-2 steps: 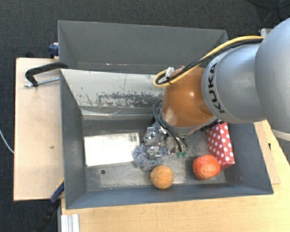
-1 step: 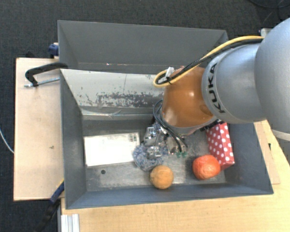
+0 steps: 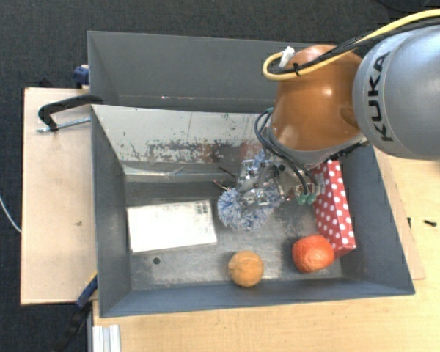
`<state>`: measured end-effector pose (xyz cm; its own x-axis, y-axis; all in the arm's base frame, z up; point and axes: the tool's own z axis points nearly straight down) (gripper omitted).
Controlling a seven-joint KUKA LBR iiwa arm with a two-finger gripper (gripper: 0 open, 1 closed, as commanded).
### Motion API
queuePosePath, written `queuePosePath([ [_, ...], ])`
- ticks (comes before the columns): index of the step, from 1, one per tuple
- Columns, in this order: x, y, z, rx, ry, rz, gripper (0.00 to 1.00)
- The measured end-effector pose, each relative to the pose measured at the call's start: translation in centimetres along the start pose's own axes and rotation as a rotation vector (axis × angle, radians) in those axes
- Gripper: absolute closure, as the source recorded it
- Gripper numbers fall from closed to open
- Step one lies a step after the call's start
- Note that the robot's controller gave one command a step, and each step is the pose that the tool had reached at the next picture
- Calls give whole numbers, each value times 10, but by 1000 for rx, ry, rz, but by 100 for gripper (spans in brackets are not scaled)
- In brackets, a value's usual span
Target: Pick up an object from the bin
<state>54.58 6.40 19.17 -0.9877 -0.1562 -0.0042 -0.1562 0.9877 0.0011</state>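
At the near wall of the grey metal bin [image 3: 110, 218], a tan, dimpled round ball [image 3: 246, 268] and an orange-red round ball [image 3: 312, 254] are lying apart from each other. A flat white rectangular card [image 3: 171, 226] is resting to their left on the bin's floor. In the middle, a shaggy blue-and-white tuft of yarn-like strands [image 3: 238, 210] is sitting just below and left of the robot's metal hand [image 3: 268, 184], which is hanging over the tuft's far right edge. Whether the hand is spread or pressed together cannot be told, as its tip is merging with the strands. A red cloth pouch with white dots [image 3: 336, 204] is leaning on the right wall just beside the hand. A clean pick is likely calling for a shift left and nearer. The descent should go straight onto the tuft's thick middle, with a grip on its core rather than loose strands, steering clear of the dotted pouch.
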Motion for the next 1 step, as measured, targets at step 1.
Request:
queuePosePath([
  [1,0,0,0,0,0,0,100],
])
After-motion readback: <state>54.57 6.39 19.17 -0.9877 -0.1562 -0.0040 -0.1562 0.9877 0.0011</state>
